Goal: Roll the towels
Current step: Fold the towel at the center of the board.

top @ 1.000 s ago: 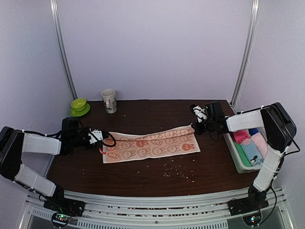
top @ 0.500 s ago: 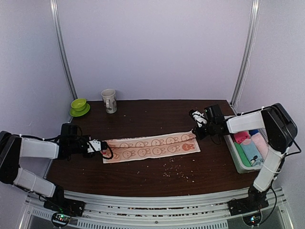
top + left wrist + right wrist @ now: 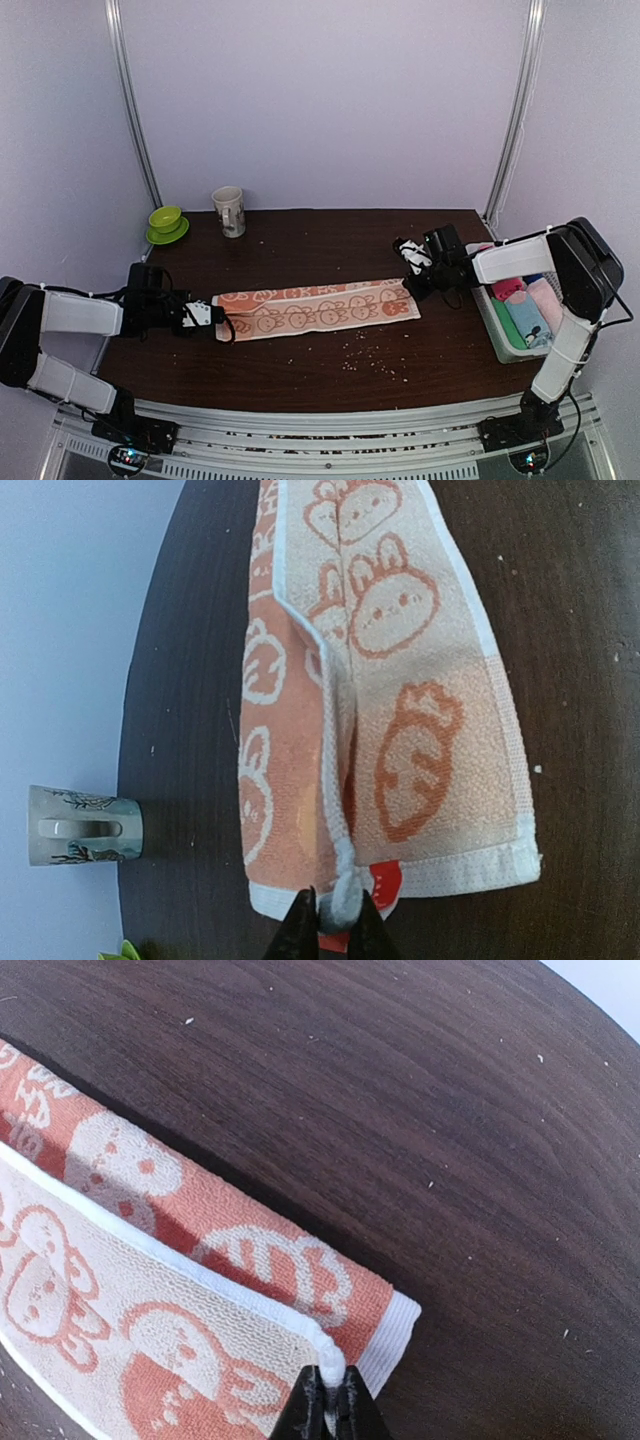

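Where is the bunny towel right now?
In the top view, the bunny towel lies mid-table, folded lengthwise, its ends pinched by the left gripper and right gripper.

Dark wood table [image 3: 300, 250]. Folded orange towel [image 3: 320, 305] flat mid-table; mug [image 3: 229, 211] behind the towel's left end; crumbs [image 3: 372, 358] in front.

No words, numbers or brand marks can be read anywhere. The towel [image 3: 400, 680] bears only bunny faces and carrots. A red tag [image 3: 386, 880] at its 6 o'clock hem shows no legible print. The mug [image 3: 85, 825] carries only a drawing.
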